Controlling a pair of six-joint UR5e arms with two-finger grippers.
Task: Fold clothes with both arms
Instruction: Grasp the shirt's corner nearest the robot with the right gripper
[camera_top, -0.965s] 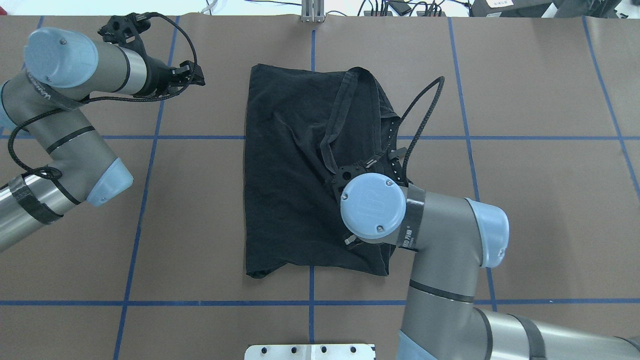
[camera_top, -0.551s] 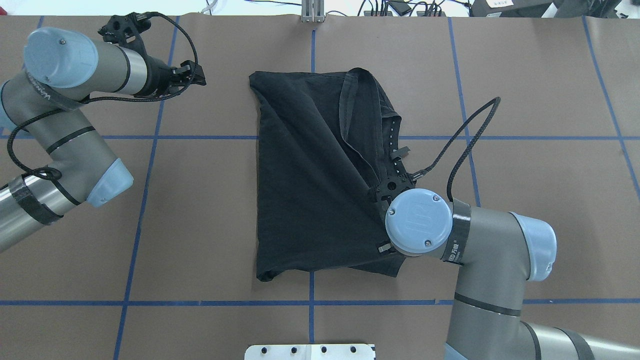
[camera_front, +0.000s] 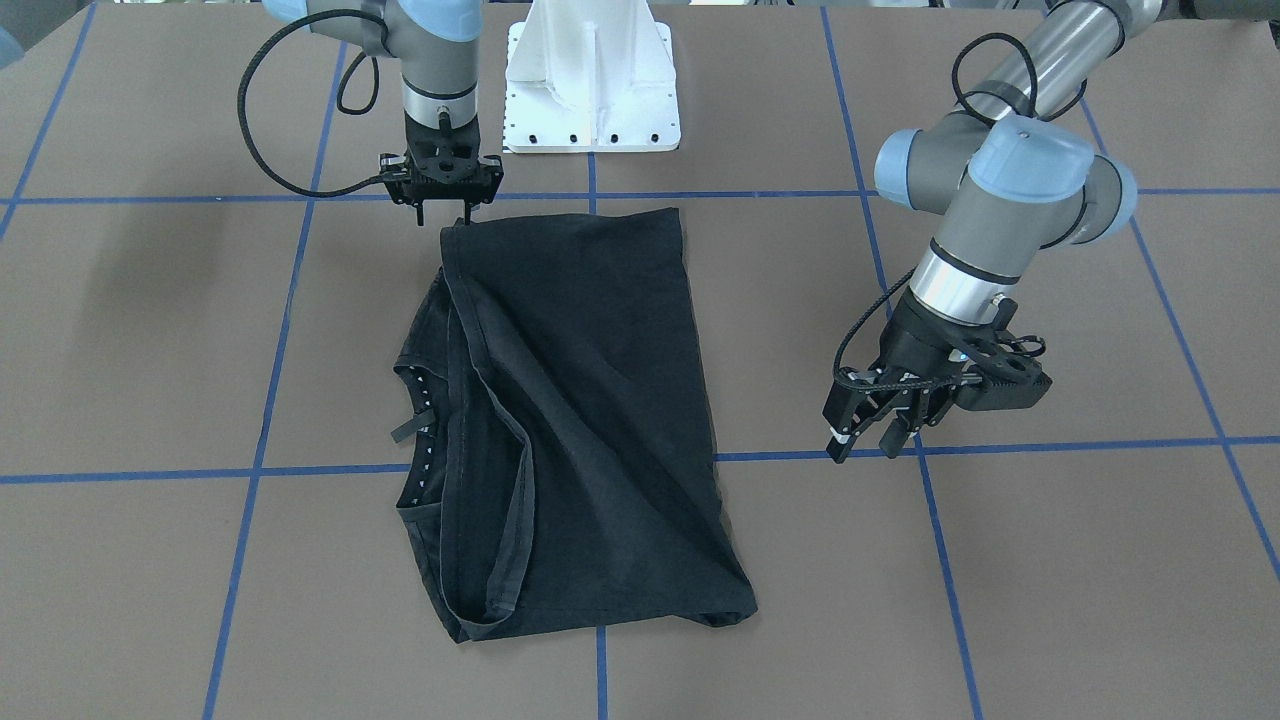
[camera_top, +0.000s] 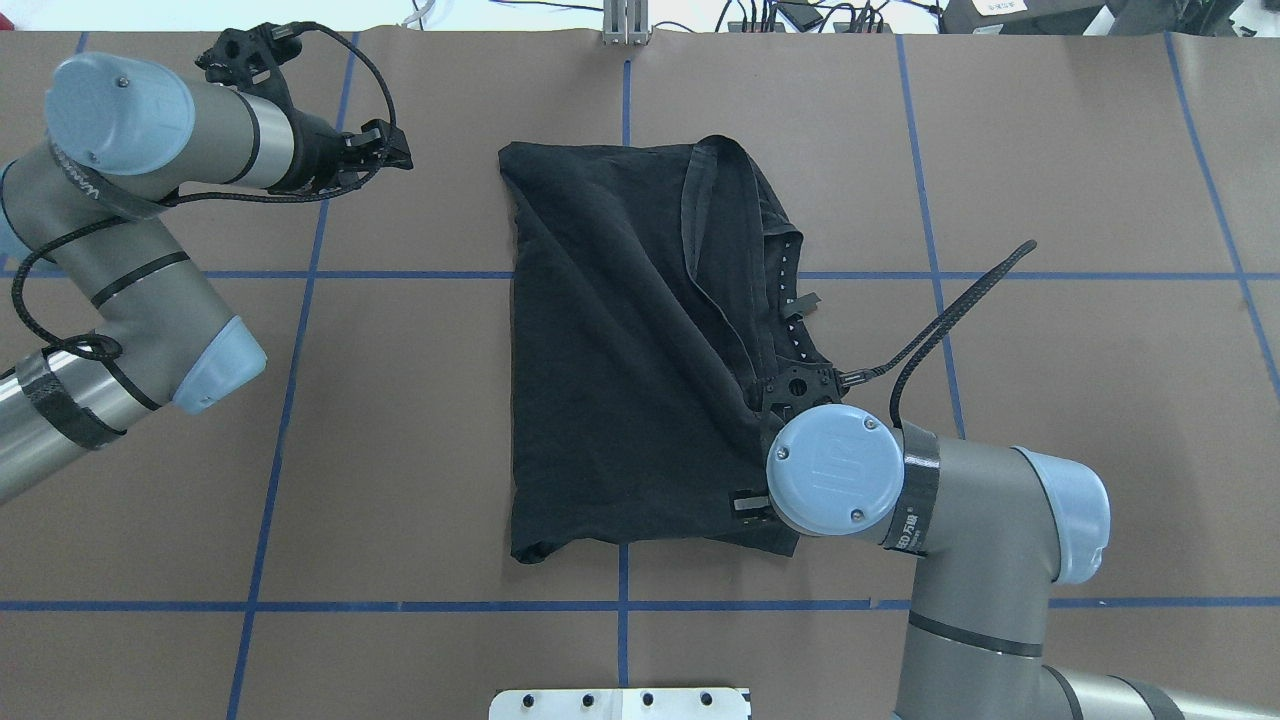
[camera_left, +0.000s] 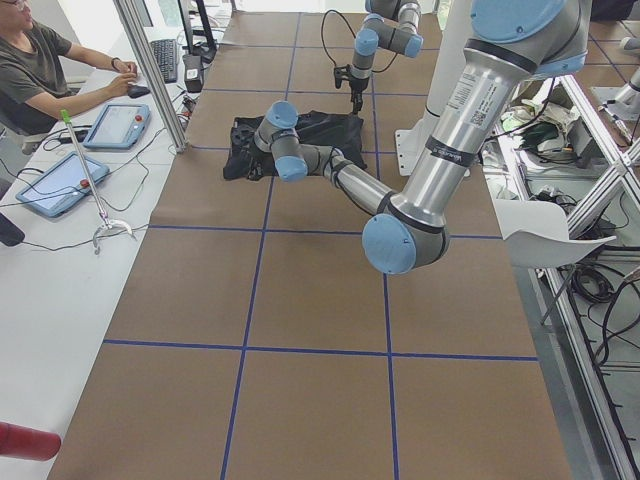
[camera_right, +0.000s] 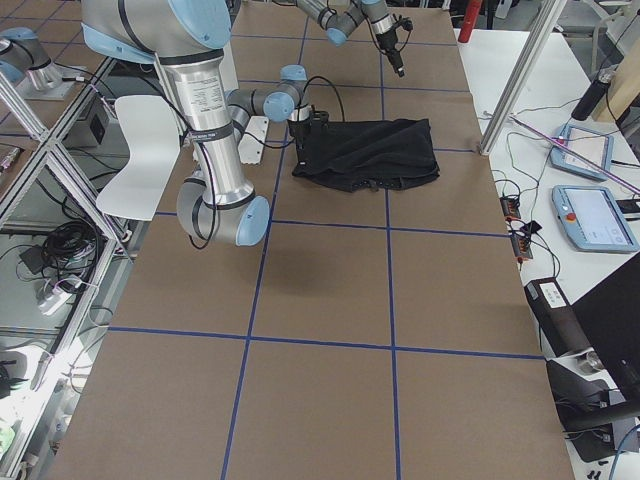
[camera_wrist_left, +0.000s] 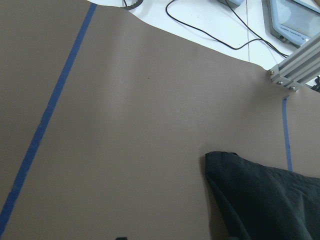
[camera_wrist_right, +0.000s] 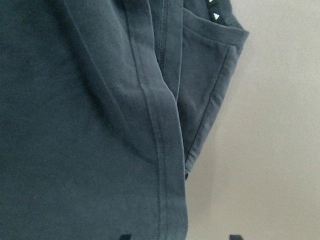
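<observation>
The black T-shirt (camera_front: 580, 400) lies folded in a long rectangle at the table's middle, also in the overhead view (camera_top: 620, 350). Its logo print is hidden. The white-dotted neckband (camera_front: 420, 405) shows at one long edge. My right gripper (camera_front: 443, 218) points down over the shirt's corner nearest the robot. Its fingers stand apart, with the hem (camera_wrist_right: 167, 150) below and between them. It holds nothing. In the overhead view it is hidden under its own wrist. My left gripper (camera_front: 865, 445) hovers open and empty over bare table, well to the shirt's side (camera_top: 400, 152).
The white pedestal base (camera_front: 590, 90) stands just behind the shirt's near-robot end. Blue tape lines (camera_top: 300, 275) grid the brown table. An aluminium post (camera_top: 625, 25) stands at the far edge. Tablets (camera_left: 60, 180) and a seated operator (camera_left: 40, 70) are beyond the far edge.
My right arm swept to the right, drawing the shirt's top layer flat, then drew slightly back toward the robot. The rumpled folds have smoothed out. The left arm has not moved.
</observation>
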